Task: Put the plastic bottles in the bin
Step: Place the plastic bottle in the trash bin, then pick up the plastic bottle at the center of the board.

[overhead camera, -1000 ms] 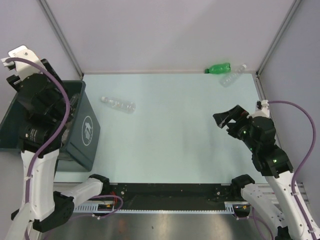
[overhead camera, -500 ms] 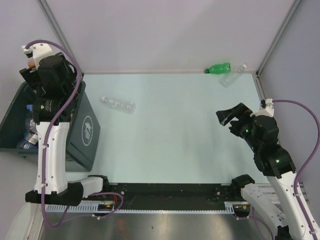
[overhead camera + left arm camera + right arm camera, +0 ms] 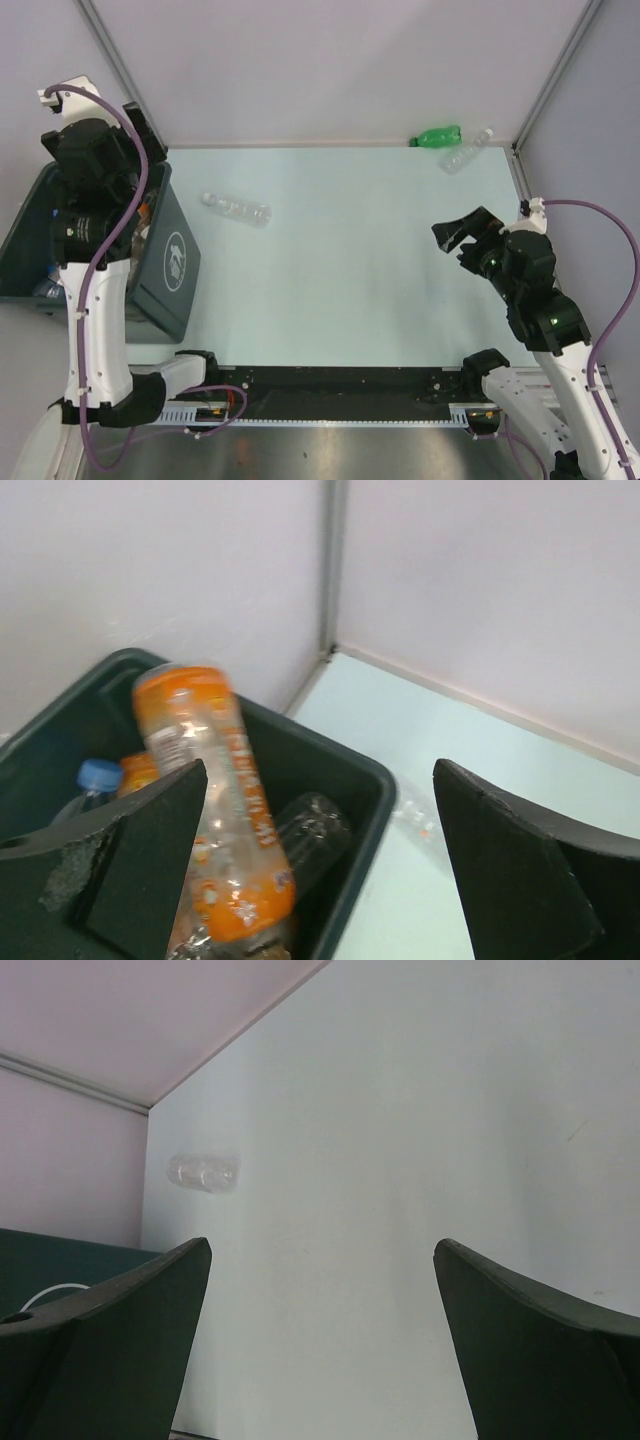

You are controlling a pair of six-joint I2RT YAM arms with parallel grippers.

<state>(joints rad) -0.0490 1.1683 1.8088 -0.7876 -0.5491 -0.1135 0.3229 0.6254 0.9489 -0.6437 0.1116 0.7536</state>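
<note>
The bin (image 3: 170, 262) stands at the table's left edge with several plastic bottles inside. An orange-labelled bottle (image 3: 215, 810), just let go, is dropping in beside a dark clear one (image 3: 310, 840) and a blue-capped one (image 3: 98, 775). My left gripper (image 3: 143, 160) hangs open and empty above the bin's far corner (image 3: 370, 780). On the table past the bin lies a clear bottle (image 3: 237, 209), also in the right wrist view (image 3: 203, 1172). A green bottle (image 3: 437, 136) and a clear bottle (image 3: 466, 152) lie in the far right corner. My right gripper (image 3: 462, 232) is open and empty at the right, above the table.
Grey walls with metal posts close the table at the back and on both sides. The bin's side (image 3: 60, 1260) shows at the left of the right wrist view. Both arm bases and a black rail (image 3: 340, 395) run along the near edge.
My left arm has come down over the bin and swung toward its far end, its jaws opening wide. The right arm has barely shifted.
</note>
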